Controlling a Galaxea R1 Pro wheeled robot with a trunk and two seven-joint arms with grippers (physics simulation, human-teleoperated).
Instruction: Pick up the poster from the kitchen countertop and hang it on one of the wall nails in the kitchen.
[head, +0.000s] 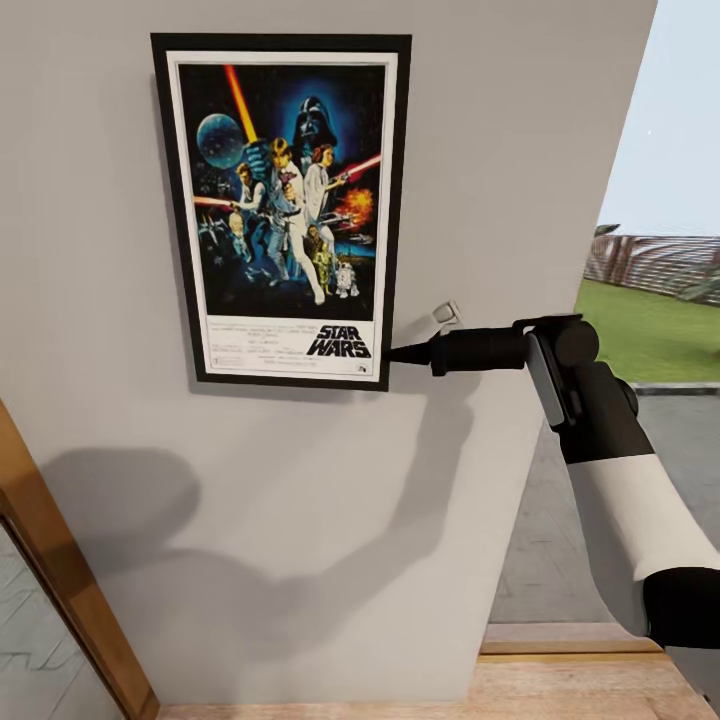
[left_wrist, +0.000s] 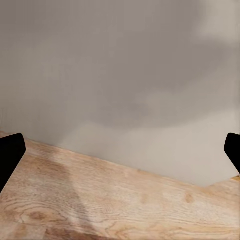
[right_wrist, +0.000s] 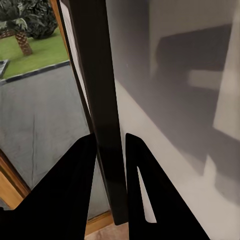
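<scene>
The Star Wars poster (head: 285, 205), black-framed with a white border, stands upright and just off the grey wall (head: 300, 500). My right gripper (head: 395, 353) reaches in from the right and is shut on the frame's lower right edge. In the right wrist view its two black fingers (right_wrist: 75, 180) clamp the thin black frame edge (right_wrist: 97, 75) between them. A small pale grey peg (head: 445, 313) sticks out of the wall just above that gripper. My left gripper (left_wrist: 120, 150) is open, its fingertips far apart, facing the wall base and wood floor (left_wrist: 110, 205).
A wooden door frame (head: 60, 560) runs along the lower left. The wall ends at a corner on the right, beyond which lie grey paving (head: 560, 540) and a lawn (head: 650, 330). Light wood floor (head: 580, 690) lies below the wall.
</scene>
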